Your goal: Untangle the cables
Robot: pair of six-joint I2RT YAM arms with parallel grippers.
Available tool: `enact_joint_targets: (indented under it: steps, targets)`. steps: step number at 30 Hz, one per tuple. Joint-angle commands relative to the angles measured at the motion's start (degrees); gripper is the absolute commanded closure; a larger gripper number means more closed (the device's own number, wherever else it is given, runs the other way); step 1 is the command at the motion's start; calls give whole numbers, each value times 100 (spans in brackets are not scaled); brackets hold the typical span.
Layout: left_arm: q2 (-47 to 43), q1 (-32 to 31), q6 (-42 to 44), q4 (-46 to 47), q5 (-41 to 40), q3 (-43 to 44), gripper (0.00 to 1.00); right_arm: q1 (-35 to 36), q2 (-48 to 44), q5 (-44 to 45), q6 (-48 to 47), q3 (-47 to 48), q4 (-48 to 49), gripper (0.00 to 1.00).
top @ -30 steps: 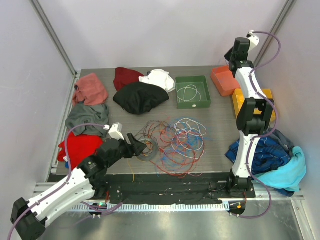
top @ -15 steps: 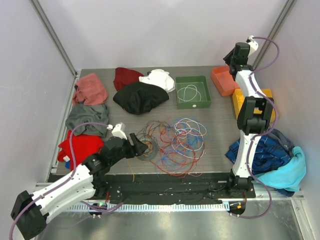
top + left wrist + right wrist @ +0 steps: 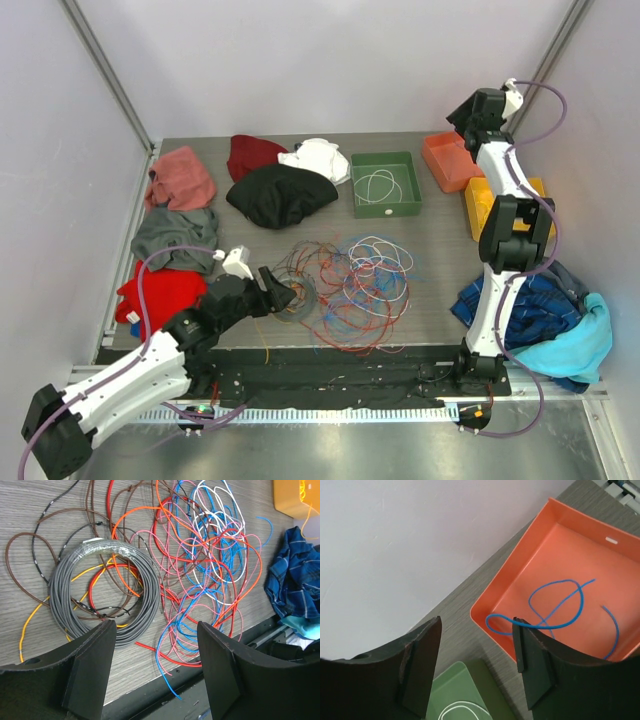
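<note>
While the left gripper (image 3: pixel 156 630) hangs wide open and empty, the tangled cables (image 3: pixel 345 285) lie just beneath it and stretch away to its right along the near edge of the worktop (image 3: pixel 440 240), with the grey coil (image 3: pixel 102 590) at their left end; this arm is the nearer. The right gripper (image 3: pixel 477 624) stands parted and empty over the orange tray (image 3: pixel 447 160) at the far right corner, where a blue cable (image 3: pixel 560 607) lies loose. Compared with one second earlier, the right gripper has opened and sunk a little at that corner and the left gripper has stayed almost still.
</note>
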Motion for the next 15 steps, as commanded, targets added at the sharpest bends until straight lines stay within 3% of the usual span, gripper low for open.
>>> enact_joint_targets:
  steps: [1,9,12,15]
  targets:
    - [-216,-13,-112,223,167,-49,31,25,-380,252,-27,349,-722,32]
    - [-603,-13,-183,3,44,-119,31,-81,630,726,-89,1432,-2305,31]
    - [-524,-13,-148,-6,53,-93,30,-72,421,701,-98,1293,-2193,32]
    - [-445,-13,-139,64,62,-93,31,94,-447,306,-80,258,-1167,33]
